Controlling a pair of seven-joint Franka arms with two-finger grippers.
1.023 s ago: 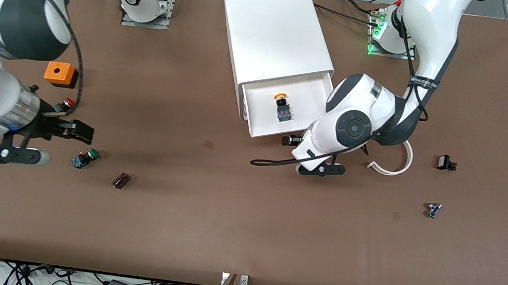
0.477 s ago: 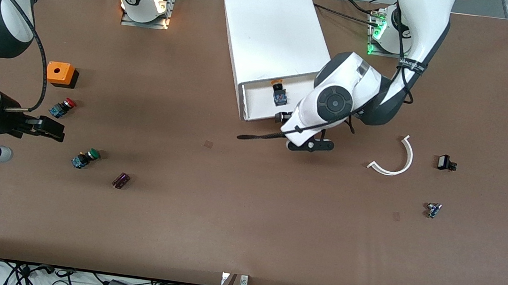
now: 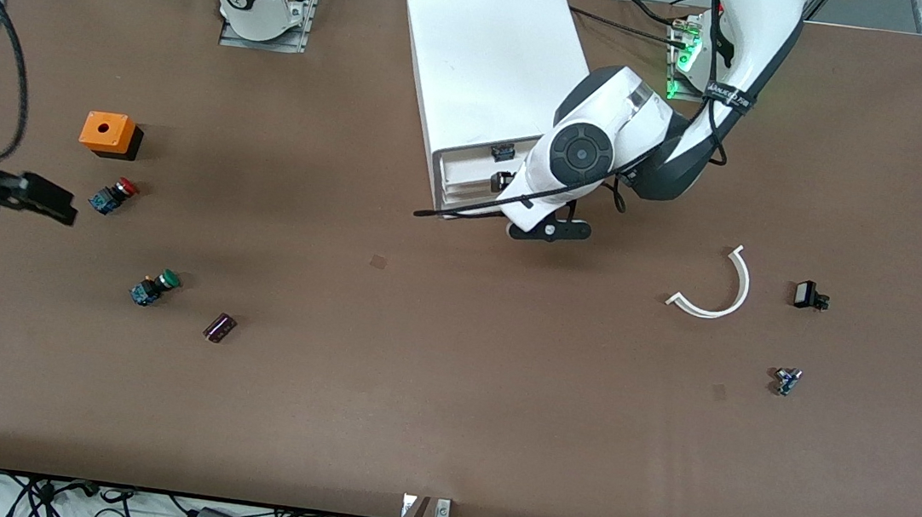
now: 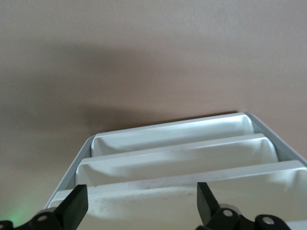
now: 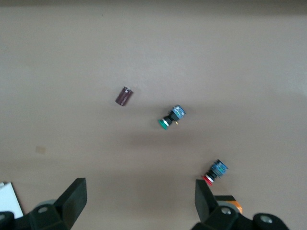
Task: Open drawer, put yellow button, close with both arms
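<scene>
While left arm bends low over cabinet (image 3: 492, 48) front, left gripper (image 4: 139, 211) sits against drawer (image 3: 471, 161), fingers spread wide. Drawer nearly shut; yellow button partly hidden, dark lower body still showing in drawer. Right gripper (image 5: 136, 206) hangs spread above table toward right arm's end, well apart from cabinet.
</scene>
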